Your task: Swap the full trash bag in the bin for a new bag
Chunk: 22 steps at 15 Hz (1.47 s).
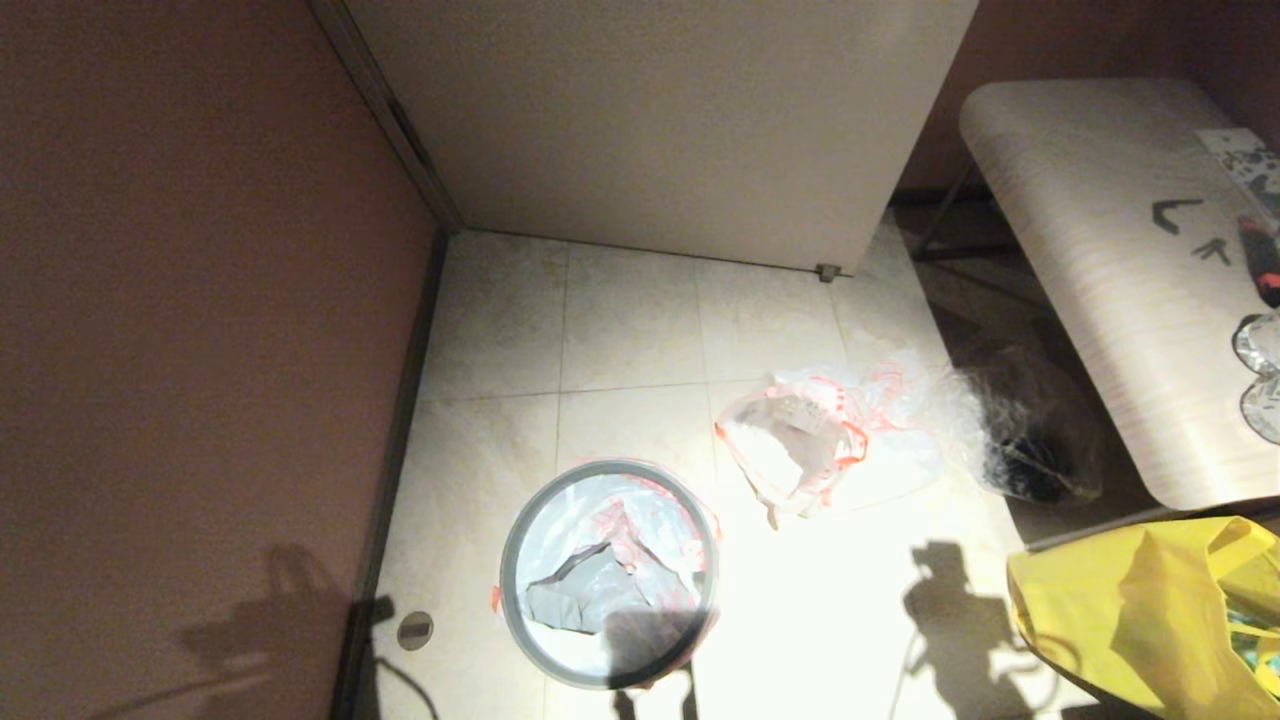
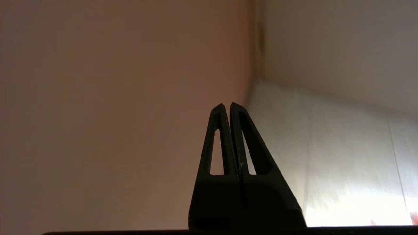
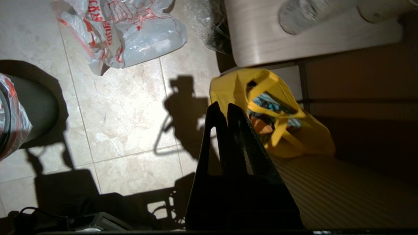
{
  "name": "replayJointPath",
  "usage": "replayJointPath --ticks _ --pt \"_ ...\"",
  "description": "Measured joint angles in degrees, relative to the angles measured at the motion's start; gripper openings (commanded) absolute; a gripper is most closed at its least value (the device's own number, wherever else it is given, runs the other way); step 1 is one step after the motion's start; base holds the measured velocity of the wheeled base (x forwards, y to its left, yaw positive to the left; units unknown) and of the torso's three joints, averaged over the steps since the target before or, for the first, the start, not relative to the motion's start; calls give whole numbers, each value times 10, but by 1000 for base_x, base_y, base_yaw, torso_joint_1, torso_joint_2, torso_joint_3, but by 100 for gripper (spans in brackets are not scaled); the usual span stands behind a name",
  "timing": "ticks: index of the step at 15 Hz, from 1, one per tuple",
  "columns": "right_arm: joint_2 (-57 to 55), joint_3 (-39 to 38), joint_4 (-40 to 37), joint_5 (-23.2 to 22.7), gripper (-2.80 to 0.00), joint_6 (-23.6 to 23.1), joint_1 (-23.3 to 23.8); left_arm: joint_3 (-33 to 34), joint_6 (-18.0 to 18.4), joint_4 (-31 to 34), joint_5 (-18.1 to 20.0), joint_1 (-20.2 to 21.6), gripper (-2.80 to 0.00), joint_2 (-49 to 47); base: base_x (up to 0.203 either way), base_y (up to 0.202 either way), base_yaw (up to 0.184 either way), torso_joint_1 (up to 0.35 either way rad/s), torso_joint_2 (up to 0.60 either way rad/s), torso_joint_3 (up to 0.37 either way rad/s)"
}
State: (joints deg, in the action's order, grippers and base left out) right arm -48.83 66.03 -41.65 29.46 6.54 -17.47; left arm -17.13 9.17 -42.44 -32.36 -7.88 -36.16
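The bin (image 1: 512, 590) stands on the tiled floor, a grey rim ring (image 1: 700, 540) around its mouth. A limp white bag with red-orange edging, the new bag (image 1: 620, 530), lines it, and the bin's bottom shows through. Right of it on the floor lies a limp, crumpled white bag (image 1: 800, 440) with red print. My left gripper (image 2: 227, 105) is shut and empty, facing the wall corner. My right gripper (image 3: 221, 104) is shut and empty, held above the floor beside the yellow bag, with the bin's side (image 3: 36, 107) off to one edge. Neither gripper shows in the head view.
A clear crinkly wrap (image 1: 960, 410) and a dark object (image 1: 1040, 440) lie under the pale table (image 1: 1090, 260). A big yellow bag (image 1: 1140, 610) sits at the near right. A white door (image 1: 660, 120) stands behind; a brown wall (image 1: 200, 350) closes the left. A floor drain (image 1: 415, 629) is nearby.
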Motion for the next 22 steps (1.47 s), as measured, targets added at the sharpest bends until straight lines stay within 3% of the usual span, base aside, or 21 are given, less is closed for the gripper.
replayJointPath --ticks 3,5,7,9,12,15,17,20,22 --pt "116 -3 -63 -8 -280 6 47 13 -3 46 -8 37 -280 115 0 0 0 0 0 0" --pt "192 -6 -96 -40 -280 7 93 13 -4 98 -9 57 -280 186 0 0 0 0 0 0" --pt "261 -7 -127 -95 -280 6 140 0 -6 163 -9 68 -280 256 0 0 0 0 0 0" --pt "316 -7 -154 -165 -280 0 180 -26 -29 251 -14 73 -280 315 0 0 0 0 0 0" --pt "348 -16 -161 -255 -280 -13 191 -52 -74 358 -2 77 -280 349 0 0 0 0 0 0" --pt "356 -62 -159 -355 -280 -51 194 -14 -104 379 8 79 -280 360 0 0 0 0 0 0" --pt "356 -92 -156 -408 -280 -74 191 23 -139 371 49 79 -280 362 0 0 0 0 0 0" --pt "353 -134 -147 -417 -280 -123 172 72 -152 370 132 79 -280 363 0 0 0 0 0 0" --pt "372 -174 -118 -416 -280 -122 175 114 -151 369 164 79 -280 363 0 0 0 0 0 0"
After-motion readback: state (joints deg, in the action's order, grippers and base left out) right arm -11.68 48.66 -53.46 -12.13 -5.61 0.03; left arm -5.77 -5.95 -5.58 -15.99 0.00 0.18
